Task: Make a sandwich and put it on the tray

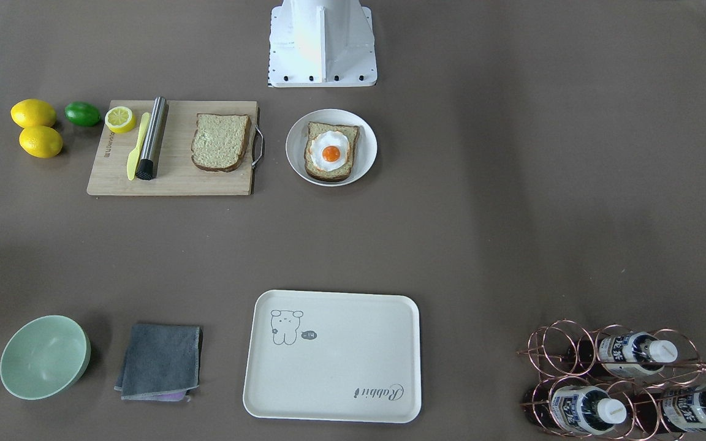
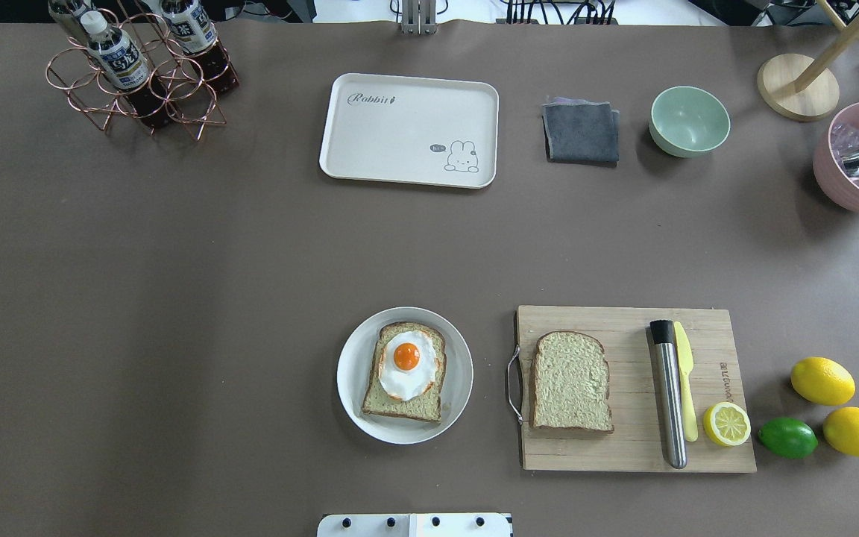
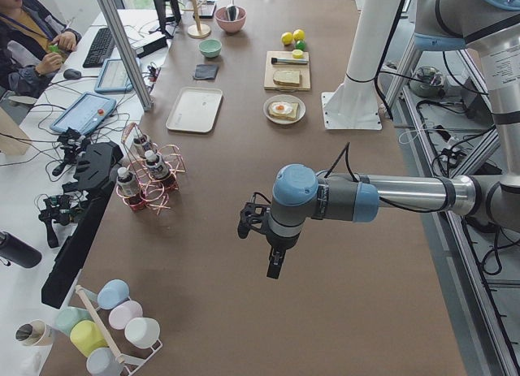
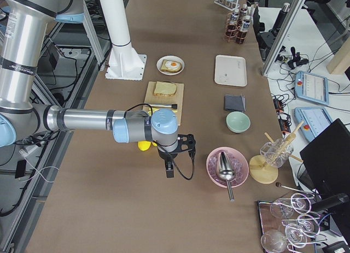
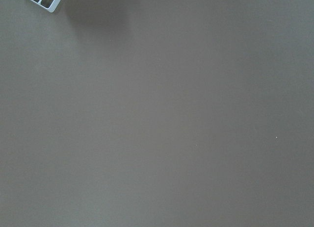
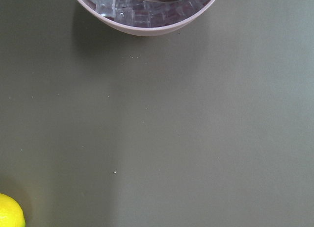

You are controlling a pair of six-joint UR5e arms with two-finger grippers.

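Egg (image 2: 406, 358)'s on 1 slice (image 2: 400, 405) on the plate (image 2: 347, 388), so next looks like grabbing the 2nd slice (image 2: 571, 382) beside it; can't tell left gripper (image 3: 275, 266) or right gripper (image 4: 169, 170) finger spread.

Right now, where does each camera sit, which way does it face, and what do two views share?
Front-facing: across the table, facing the robot, steeply down; white base at top.
Overhead: behind the robot, looking forward and down; base edge at bottom.
Exterior left: table's left end, looking along it; left arm, left gripper.
Exterior right: table's right end; right arm, right gripper.
Left wrist: down on bare table; no body.
Right wrist: down on pink bowl, lemon; no body.
Shared: front-facing and overhead both show tray and plate.
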